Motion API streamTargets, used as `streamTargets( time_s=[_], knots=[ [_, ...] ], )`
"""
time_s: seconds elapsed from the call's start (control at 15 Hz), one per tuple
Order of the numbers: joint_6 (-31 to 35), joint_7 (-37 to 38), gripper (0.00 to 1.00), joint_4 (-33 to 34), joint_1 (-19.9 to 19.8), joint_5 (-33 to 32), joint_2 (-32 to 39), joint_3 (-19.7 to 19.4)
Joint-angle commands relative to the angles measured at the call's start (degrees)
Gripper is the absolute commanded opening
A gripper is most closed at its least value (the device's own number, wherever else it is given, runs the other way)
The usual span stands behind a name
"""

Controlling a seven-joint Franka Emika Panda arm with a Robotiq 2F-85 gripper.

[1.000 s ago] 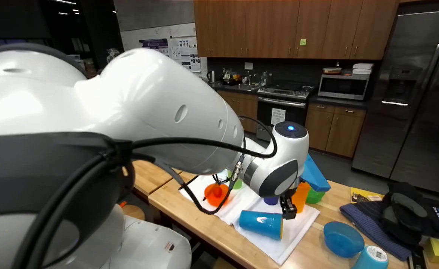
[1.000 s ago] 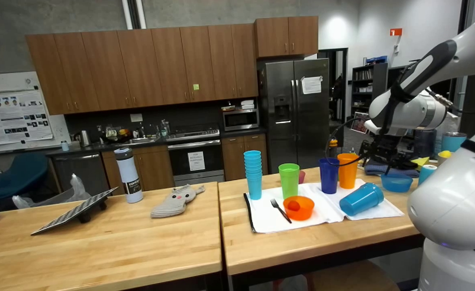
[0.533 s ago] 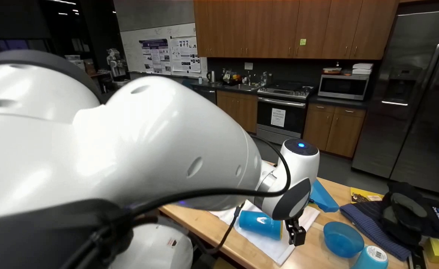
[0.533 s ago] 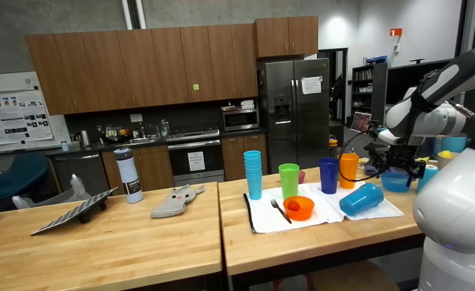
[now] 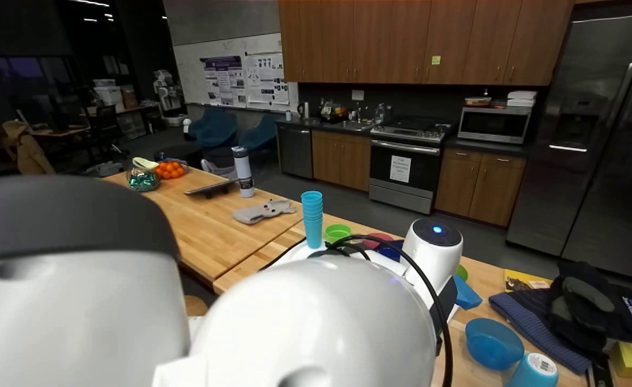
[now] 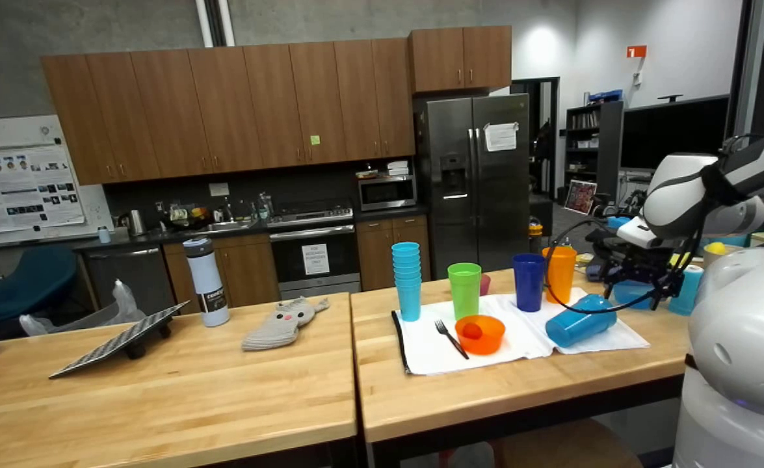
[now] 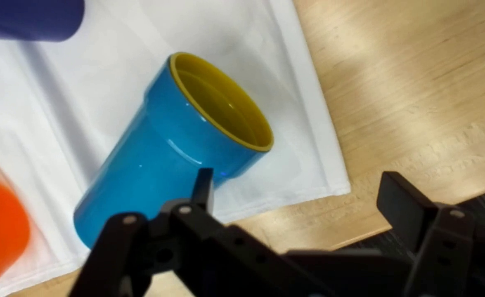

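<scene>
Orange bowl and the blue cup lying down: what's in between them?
Only white cloth lies between the orange bowl and the blue cup; an exterior view shows it.

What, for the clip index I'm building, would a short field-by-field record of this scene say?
hand: open, holding nothing
closest in wrist view: blue cup, yellow inside, lying on its side; contact with the hand unclear
under that: white cloth
upright: green cup, navy cup, orange cup
stacked: turquoise cups
container: orange bowl on the white cloth, red item inside
utensil: black fork beside the orange bowl
</scene>
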Motion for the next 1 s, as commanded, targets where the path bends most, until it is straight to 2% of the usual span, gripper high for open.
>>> streamTargets(
  time_s=[0.0,0.07,0.13,0.47,0.6,0.93],
  knots=[
    [0.85,0.0,1.0,2.63,6.59,-2.38,-5.87,-5.37],
    [1.76,0.0,1.0,2.93,7.56,-3.05,-6.4,-6.49],
    [0.99,0.0,1.0,1.64,5.09,-1.21,-3.55,-4.19],
    [-0.51,0.03,1.0,2.88,6.49,-2.17,-5.28,-5.4],
    [0.17,0.01,1.0,2.12,5.66,-2.07,-4.69,-5.37],
    [-3.58,0.01,1.0,2.93,7.05,-7.63,-8.62,-7.98]
  ],
)
